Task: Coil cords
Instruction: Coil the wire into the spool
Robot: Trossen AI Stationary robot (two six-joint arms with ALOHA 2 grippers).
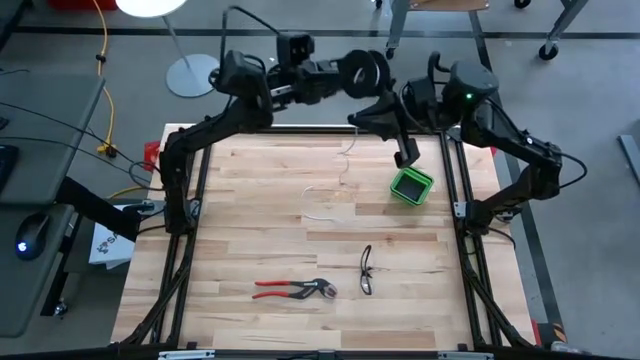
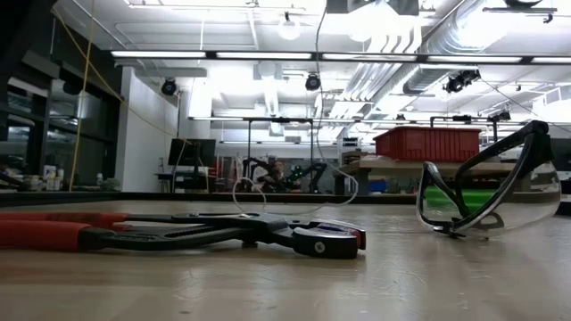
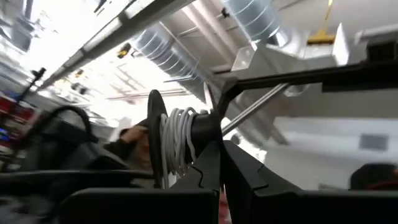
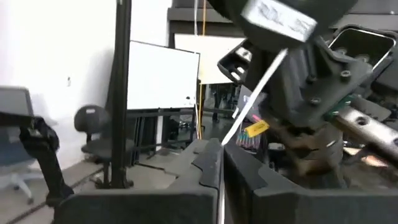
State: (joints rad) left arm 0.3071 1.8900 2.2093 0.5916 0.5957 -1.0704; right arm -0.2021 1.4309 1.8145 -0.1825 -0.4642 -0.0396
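Cord [image 1: 325, 195] trails past green box [image 1: 411, 186] — pliers [image 1: 293, 289], glasses [image 1: 366, 270] apart — hands seemingly clenched.

No text, label, brand or number can be read anywhere. The white tag [image 4: 278, 17] on the dark arm housing carries printing, but it is too blurred to read.

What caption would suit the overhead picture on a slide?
Both hands meet above the table's far edge, left hand holding a black spool, white cord trailing onto the table.
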